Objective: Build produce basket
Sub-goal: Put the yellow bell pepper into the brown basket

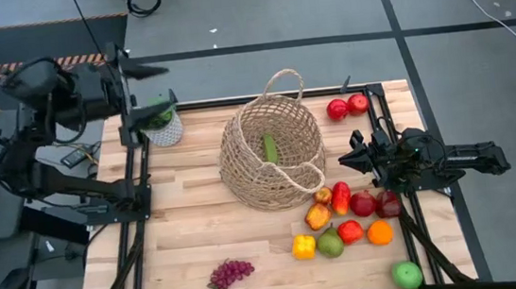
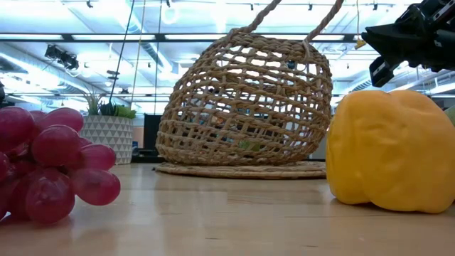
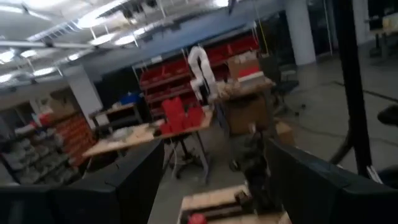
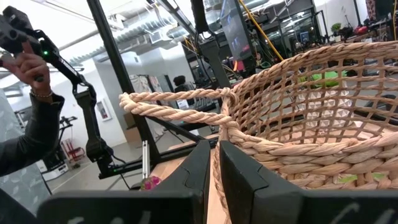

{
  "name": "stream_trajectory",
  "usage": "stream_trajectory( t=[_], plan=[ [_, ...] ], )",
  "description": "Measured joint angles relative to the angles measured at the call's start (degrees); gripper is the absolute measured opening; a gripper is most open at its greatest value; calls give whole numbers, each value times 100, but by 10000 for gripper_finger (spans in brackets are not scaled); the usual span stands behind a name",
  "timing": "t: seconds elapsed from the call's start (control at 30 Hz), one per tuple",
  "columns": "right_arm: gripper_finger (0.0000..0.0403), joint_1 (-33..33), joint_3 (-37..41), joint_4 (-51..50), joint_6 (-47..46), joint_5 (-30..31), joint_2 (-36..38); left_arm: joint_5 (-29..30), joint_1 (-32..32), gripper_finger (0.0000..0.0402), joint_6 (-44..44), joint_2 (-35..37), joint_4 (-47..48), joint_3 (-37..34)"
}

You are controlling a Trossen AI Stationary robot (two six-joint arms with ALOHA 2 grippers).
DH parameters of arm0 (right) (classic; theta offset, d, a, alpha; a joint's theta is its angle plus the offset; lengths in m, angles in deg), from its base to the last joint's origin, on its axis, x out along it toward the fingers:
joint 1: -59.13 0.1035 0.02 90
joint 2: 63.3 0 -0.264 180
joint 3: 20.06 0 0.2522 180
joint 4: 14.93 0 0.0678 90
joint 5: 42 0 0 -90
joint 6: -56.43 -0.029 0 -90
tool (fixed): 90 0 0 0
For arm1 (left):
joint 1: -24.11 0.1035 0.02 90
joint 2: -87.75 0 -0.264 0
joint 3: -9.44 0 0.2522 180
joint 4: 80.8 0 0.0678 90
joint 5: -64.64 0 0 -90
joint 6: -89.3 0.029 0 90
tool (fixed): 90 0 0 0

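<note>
Large round tan open-weave wicker basket (image 1: 272, 157) mid-table, green cucumber (image 1: 269, 148) inside. Right gripper (image 1: 347, 160) beside its rim, fingers together, empty. Left gripper (image 1: 151, 71) raised off-table, fingers apart.

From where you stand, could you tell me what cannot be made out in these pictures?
- Basket contents: the high view shows one green piece; the low view's weave blurs it, so its kind is uncertain.
- Grape bunch: cut off by the low view's left edge.
- Yellow pepper: cut by the right edge, hiding the fruit behind it.
- Right gripper: shut by the basket rim; whether it pinches a strand is unclear.
- Left gripper: the table below is mostly out of frame.
</note>
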Motion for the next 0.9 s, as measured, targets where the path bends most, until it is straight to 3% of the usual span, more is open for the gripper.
stream_trajectory(
  t=[0.07,0.47,0.9],
  plan=[
    [41,1,0,1,0,0,-1,19,-10,288,-5,114,-87,-354],
    [41,-1,0,0,-1,0,-1,475,-9,261,-84,1580,-2639,-3573],
    [41,-1,0,1,-1,0,0,631,-9,253,-777,3353,-3931,-5987]
  ],
)
